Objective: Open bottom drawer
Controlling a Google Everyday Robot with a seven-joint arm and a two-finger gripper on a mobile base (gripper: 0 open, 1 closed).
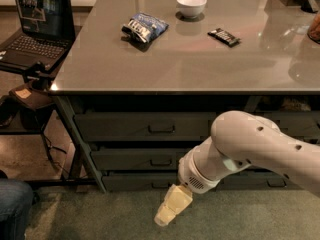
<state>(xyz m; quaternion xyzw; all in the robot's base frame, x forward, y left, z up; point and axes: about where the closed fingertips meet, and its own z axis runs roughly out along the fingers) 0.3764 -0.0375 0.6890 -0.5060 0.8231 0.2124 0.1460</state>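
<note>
The bottom drawer (pixel 130 181) is the lowest of three dark grey-green fronts under the table, and it looks closed. Its small loop handle (pixel 160 185) shows just left of my arm. The top drawer (pixel 145 126) and middle drawer (pixel 135 159) above it are also closed. My gripper (pixel 171 207) is cream-coloured and points down-left. It hangs in front of and slightly below the bottom drawer's front, just right of the handle, above the carpet. My white arm (pixel 240 146) covers the right part of the drawers.
On the grey table top (pixel 200 64) lie a chip bag (pixel 144 27), a white bowl (pixel 191 5) and a dark candy bar (pixel 224 36). A laptop (pixel 35 24) sits on a stand at left. A jeans-clad knee (pixel 12 209) is at bottom left. The other stack's low drawer handle (pixel 276 183) shows at right.
</note>
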